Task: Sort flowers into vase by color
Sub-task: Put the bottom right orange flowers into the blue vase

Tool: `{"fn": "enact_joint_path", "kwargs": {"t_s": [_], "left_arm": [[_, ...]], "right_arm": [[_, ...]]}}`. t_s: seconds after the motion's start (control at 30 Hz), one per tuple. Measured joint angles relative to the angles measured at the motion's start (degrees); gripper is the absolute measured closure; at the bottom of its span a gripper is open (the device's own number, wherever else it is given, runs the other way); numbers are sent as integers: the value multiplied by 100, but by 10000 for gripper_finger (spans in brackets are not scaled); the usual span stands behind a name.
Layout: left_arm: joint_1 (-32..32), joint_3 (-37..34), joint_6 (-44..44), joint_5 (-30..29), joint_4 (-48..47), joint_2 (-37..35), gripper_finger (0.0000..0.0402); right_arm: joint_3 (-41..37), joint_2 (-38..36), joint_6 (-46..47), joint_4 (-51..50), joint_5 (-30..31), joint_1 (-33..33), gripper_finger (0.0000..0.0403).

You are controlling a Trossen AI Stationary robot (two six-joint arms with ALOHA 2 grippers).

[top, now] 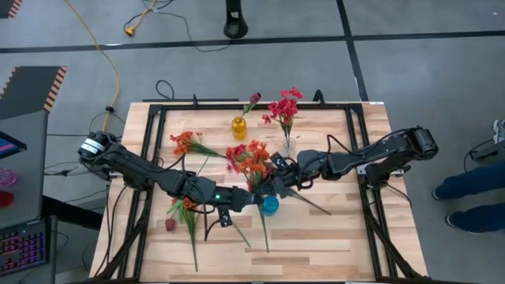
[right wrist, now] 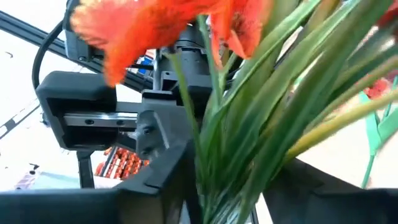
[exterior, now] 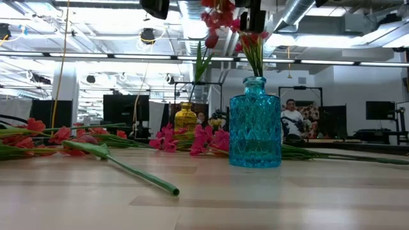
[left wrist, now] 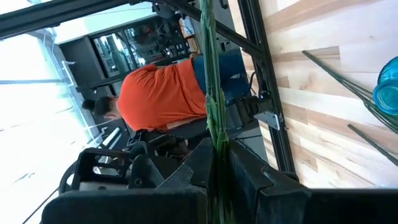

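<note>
The orange-red spray (top: 254, 162) stands upright at centre frame, held clear of the blue vase (top: 270, 205), blooms up. The left gripper (top: 251, 194) is clamped shut on its stem. The right gripper (top: 278, 183) sits right beside it, jaws part-open around the stalks. Above, the yellow vase (top: 238, 127) holds a maroon bud (top: 254, 99), and crimson blooms (top: 284, 106) fill the clear vase (top: 289, 145). Loose sprays (top: 187, 143) lie lower left.

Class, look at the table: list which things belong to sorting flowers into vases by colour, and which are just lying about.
Job in hand:
- blue vase
- yellow vase
- clear vase
- orange-red flowers
- crimson-pink flowers
- loose stems

Lying about:
- yellow cable on the floor
- keyboard on the side desk
</note>
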Motion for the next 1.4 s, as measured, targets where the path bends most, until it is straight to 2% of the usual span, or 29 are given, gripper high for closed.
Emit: {"fn": "enact_joint_path", "kwargs": {"t_s": [0.27, 0.4, 0.63, 0.83, 0.93, 1.1, 1.4], "left_arm": [[-7, 0, -1116, -21, 45, 0, 370], [-7, -2, -1645, -25, 31, 0, 361], [-8, -2, -1998, -23, 48, 0, 332], [-9, -2, -3303, -104, 128, 0, 279], [-19, -2, -3897, -455, 109, 0, 253], [-73, -2, -4670, -924, 45, 0, 236], [-112, -2, -5511, -1571, -434, -2, 253]], "right_arm": [[0, 0, -17, 24, 0, 0, 325], [0, 0, -62, 25, 70, 2, 360], [0, -2, -127, 24, 98, -2, 355], [0, -120, -523, -10, 135, -39, 361], [0, -308, -869, -227, 202, -68, 363], [0, -850, -1515, -1002, 688, -65, 362], [0, -2040, -2647, -2281, 2006, 519, 362]]}}
